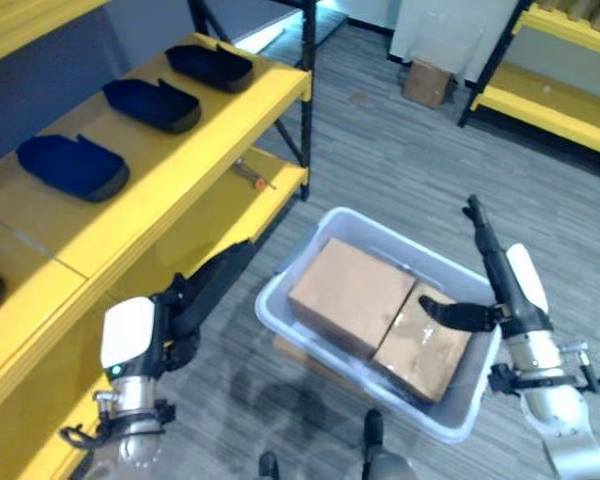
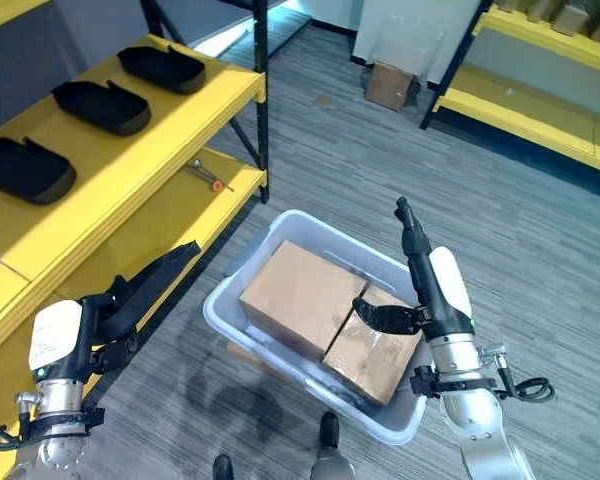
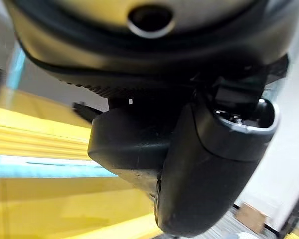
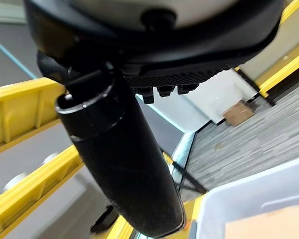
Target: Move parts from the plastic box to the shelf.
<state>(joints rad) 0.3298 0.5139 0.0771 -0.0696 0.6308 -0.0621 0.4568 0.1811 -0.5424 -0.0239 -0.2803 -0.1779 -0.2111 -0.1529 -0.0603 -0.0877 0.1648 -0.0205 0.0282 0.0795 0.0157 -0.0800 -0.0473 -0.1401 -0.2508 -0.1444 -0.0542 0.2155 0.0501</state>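
Plain cardboard boxes (image 1: 380, 315) in plastic box (image 1: 290, 312), both hands (image 1: 495, 265) flat-fingered

I see a pale translucent plastic box (image 1: 280, 300) holding plain brown cartons (image 1: 350, 295). The shelf (image 1: 150, 190) is yellow with dark trays (image 1: 72, 166); the floor (image 1: 410, 150) is streaked grey.

Grey striped carpet floor (image 1: 400, 170) throughout. Small cardboard box (image 1: 427, 82) on floor far back, beside white panel (image 1: 450, 30). Second yellow rack (image 1: 550, 105) at right rear, with brown items on its upper level, too small to identify. Red-handled screwdriver (image 1: 252, 176) lying on lower yellow level near black upright post (image 1: 307, 100). Four dark blue trays (image 1: 72, 166) (image 1: 152, 104) (image 1: 209, 66) in row on upper yellow level, well apart.
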